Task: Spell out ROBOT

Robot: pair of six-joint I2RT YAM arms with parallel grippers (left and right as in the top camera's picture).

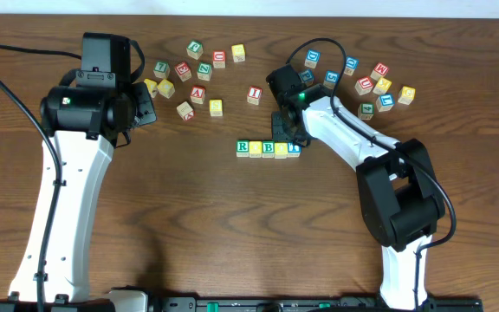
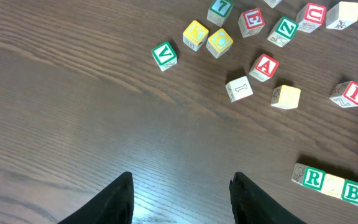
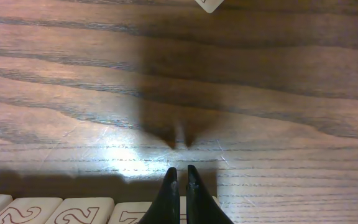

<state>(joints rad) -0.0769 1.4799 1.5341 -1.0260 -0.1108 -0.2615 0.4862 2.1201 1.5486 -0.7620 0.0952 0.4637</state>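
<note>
Overhead, left-wrist and right-wrist views of a dark wooden table [image 1: 189,217] with lettered blocks. A row of 5 blocks [image 1: 268,148] lies side by side, touching, near the table's centre. It begins at its left end with the R block [image 1: 243,147], and the B block [image 1: 268,148] sits in position 3, both lettered in green. The letters on the other 3 cannot be read with certainty from above. The left-wrist view shows the same row at its lower right edge, with the R block [image 2: 314,178] and B block [image 2: 353,191] legible. The right gripper [image 1: 288,132] hangs just behind the right end of the row. In its wrist view the right gripper [image 3: 181,169] has its 2 fingers pressed almost together with nothing between them. Their tips are above bare wood, and pale block tops line the bottom edge of that frame. The left gripper [image 1: 145,100] is well apart from the row, at the left of the table. In its wrist view the left gripper [image 2: 182,199] is about half open and empty above bare wood. Loose blocks form 2 scattered groups along the far side: the left group [image 1: 193,74], beside the left gripper, and the right group [image 1: 375,85], behind the right arm.
</note>
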